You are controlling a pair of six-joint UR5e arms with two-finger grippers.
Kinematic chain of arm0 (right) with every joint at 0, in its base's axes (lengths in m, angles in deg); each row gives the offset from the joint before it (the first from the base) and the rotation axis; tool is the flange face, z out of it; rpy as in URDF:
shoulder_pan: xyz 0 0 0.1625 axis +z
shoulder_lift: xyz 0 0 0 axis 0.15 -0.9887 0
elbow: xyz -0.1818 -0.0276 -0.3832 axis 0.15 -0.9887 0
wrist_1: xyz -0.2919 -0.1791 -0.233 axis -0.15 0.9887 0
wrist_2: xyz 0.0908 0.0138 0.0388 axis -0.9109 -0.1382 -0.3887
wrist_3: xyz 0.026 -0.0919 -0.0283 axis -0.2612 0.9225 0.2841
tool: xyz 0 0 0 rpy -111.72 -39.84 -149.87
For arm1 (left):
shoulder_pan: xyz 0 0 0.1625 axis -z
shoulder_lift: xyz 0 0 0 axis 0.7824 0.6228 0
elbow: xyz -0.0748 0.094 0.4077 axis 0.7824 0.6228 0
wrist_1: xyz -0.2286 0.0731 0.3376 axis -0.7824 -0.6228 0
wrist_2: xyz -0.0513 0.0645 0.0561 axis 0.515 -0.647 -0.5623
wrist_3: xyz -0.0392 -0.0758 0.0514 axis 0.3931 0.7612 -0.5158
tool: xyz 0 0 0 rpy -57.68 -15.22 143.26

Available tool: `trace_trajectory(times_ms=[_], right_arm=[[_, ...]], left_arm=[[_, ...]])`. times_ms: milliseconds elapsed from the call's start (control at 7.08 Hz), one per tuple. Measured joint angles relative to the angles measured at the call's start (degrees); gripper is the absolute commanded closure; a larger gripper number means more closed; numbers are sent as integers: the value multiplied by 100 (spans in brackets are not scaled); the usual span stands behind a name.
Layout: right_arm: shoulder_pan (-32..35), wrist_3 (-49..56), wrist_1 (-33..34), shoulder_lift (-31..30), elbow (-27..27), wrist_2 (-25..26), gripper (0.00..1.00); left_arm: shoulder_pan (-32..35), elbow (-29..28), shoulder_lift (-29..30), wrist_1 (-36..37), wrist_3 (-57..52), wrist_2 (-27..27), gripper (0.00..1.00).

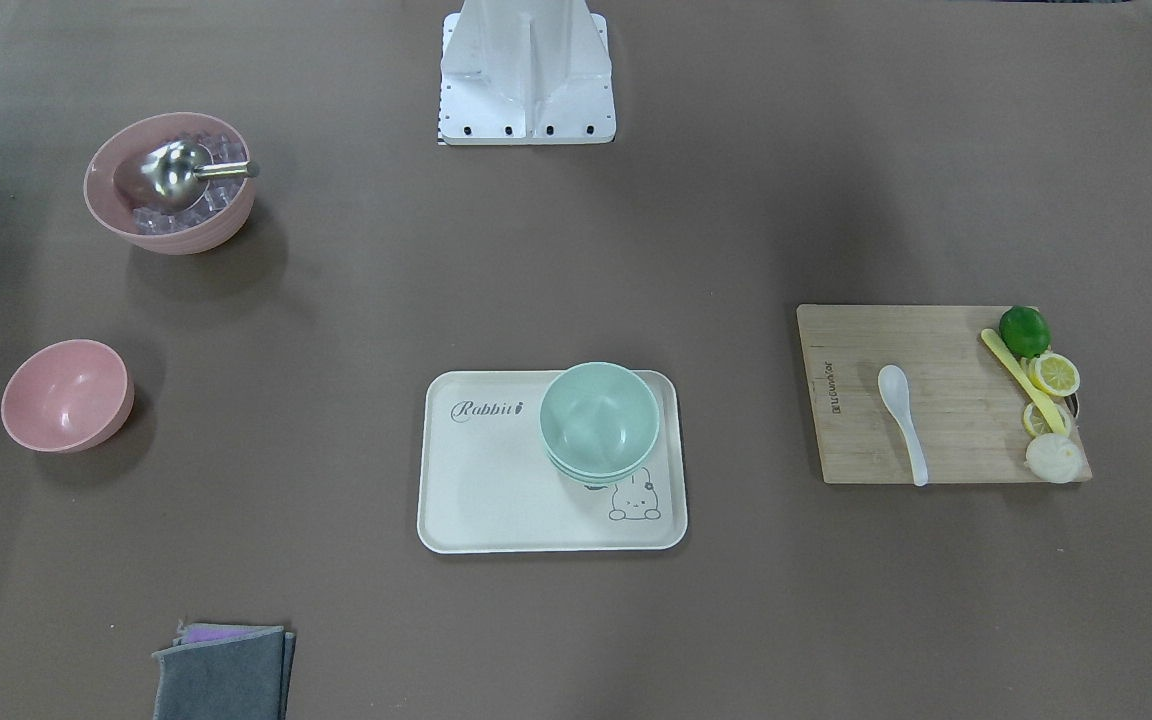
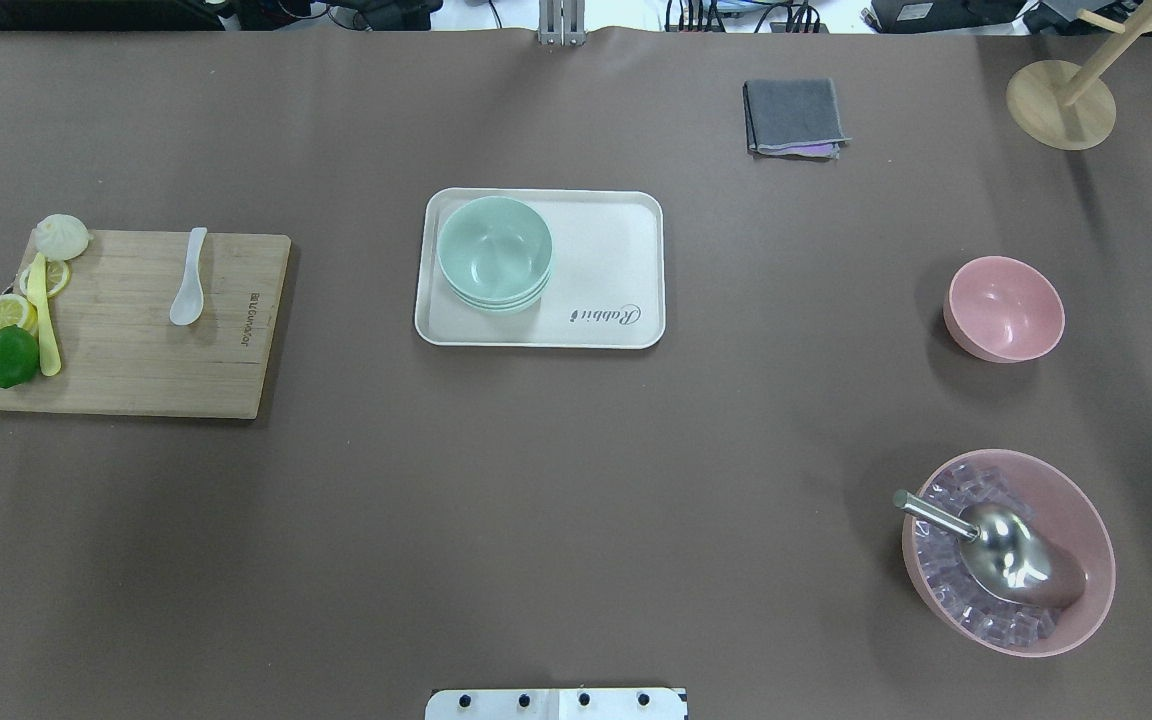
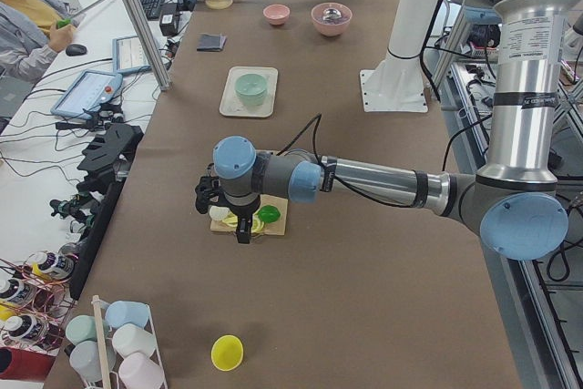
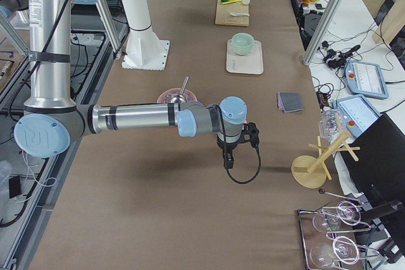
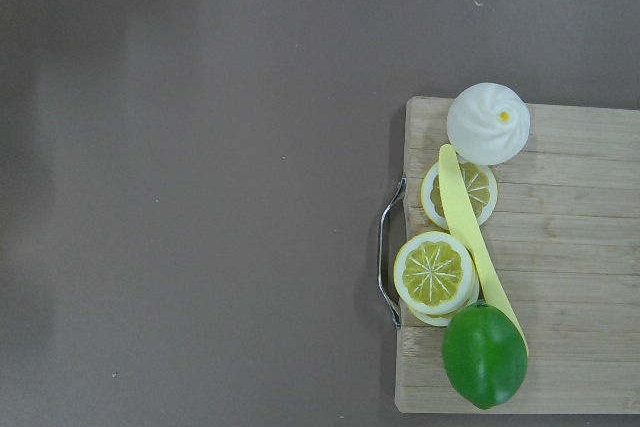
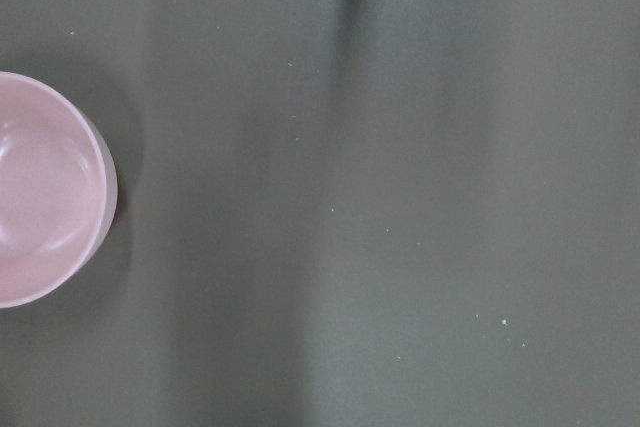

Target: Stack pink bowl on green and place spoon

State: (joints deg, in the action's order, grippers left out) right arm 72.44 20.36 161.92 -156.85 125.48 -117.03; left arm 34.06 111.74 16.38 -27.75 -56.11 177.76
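On the tray (image 2: pixel 616 215) sit stacked green bowls (image 2: pixel 493 250); the pink bowl (image 2: pixel 1004 306) stands well apart; the spoon (image 2: pixel 188 292) lies on the cutting board (image 2: pixel 136 375). For the left gripper (image 3: pixel 242 230) and right gripper (image 4: pixel 228 160), I cannot tell the opening.

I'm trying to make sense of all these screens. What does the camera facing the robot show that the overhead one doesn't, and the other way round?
Only the front-facing view shows the rabbit drawing on the tray. Only the overhead view shows the wooden stand at a table corner. Both show the green bowls, the small pink bowl, the white spoon on the cutting board, and the large pink bowl of clear cubes.
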Motion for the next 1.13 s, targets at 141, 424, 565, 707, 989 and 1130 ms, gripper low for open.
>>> trace_trajectory(times_ms=[141, 424, 565, 707, 989, 1130], right_arm=[[-201, -7, 1, 256, -138, 1, 0], [-775, -17, -4, 917, -555, 30, 0], [-951, -39, -6, 1221, -845, 32, 0], [-1076, -115, -61, 1406, -1077, 26, 0], [-1369, -717, -764, 1507, -1528, 29, 0], [-1497, -1012, -1339, 1512, -1869, 37, 27]], left_arm=[[-1, -10, -14, -47, -1, 1, 2], [-12, -26, -22, -114, -11, -1, 2], [-16, -20, -12, -152, -5, 2, 2], [-18, -12, 3, -188, 6, 4, 2], [-20, -13, 11, -331, -2, 1, 2], [-23, -20, 12, -449, 3, -9, 2]])
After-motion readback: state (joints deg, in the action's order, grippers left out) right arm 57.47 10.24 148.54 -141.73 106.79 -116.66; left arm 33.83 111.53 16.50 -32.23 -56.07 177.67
